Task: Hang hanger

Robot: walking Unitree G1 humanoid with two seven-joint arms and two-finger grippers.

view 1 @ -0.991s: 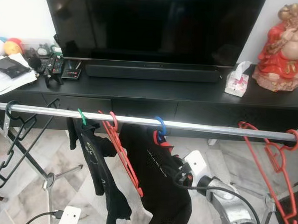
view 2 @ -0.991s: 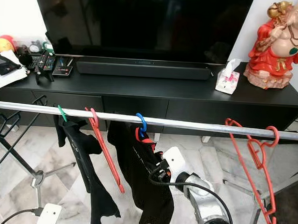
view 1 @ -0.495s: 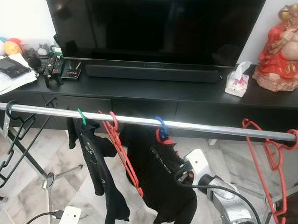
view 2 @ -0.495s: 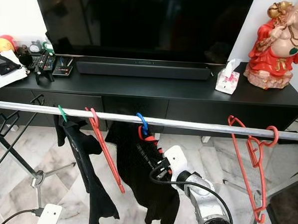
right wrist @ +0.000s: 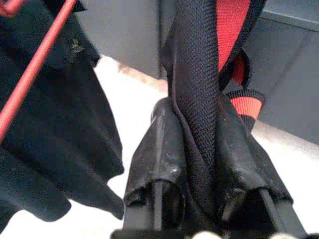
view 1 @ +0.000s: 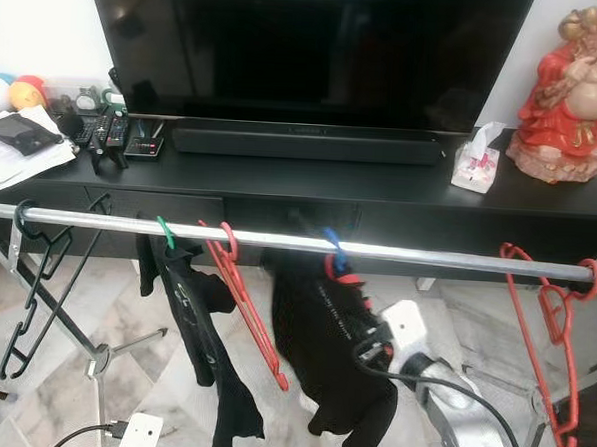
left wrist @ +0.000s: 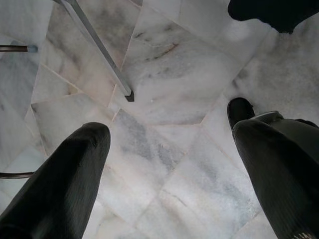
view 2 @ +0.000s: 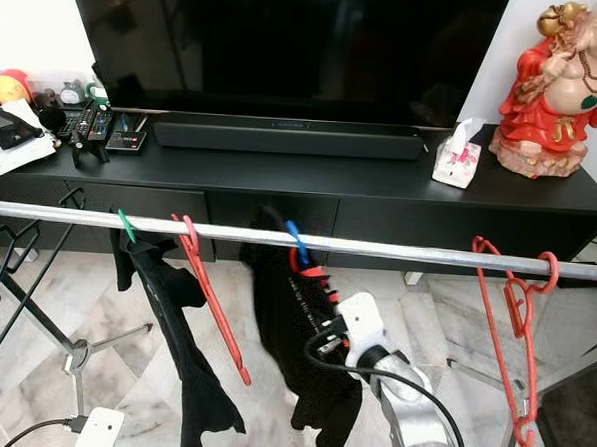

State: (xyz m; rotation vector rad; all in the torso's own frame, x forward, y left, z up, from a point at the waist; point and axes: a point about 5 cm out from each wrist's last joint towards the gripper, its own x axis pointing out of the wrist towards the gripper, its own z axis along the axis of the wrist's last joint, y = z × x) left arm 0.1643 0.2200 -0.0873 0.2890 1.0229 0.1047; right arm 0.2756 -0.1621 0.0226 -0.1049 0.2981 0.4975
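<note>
Now right pincer (right wrist: 195, 149) clamps black shirt (view 1: 328, 335) below rail (view 1: 278, 239).

Count by kind: one horizontal silver metal rail (view 1: 417, 255); five hangers on it, namely one black wire hanger (view 1: 30, 280), one green hanger (view 1: 165, 233), two bare red plastic hangers (view 1: 244, 306) (view 1: 548, 337), and one blue-hooked hanger (view 1: 334, 251); two black garments (view 1: 207, 354) (view 1: 332, 350); one black television (view 1: 308, 49); one red figurine (view 1: 574, 93); one tissue box (view 1: 476, 163).
</note>
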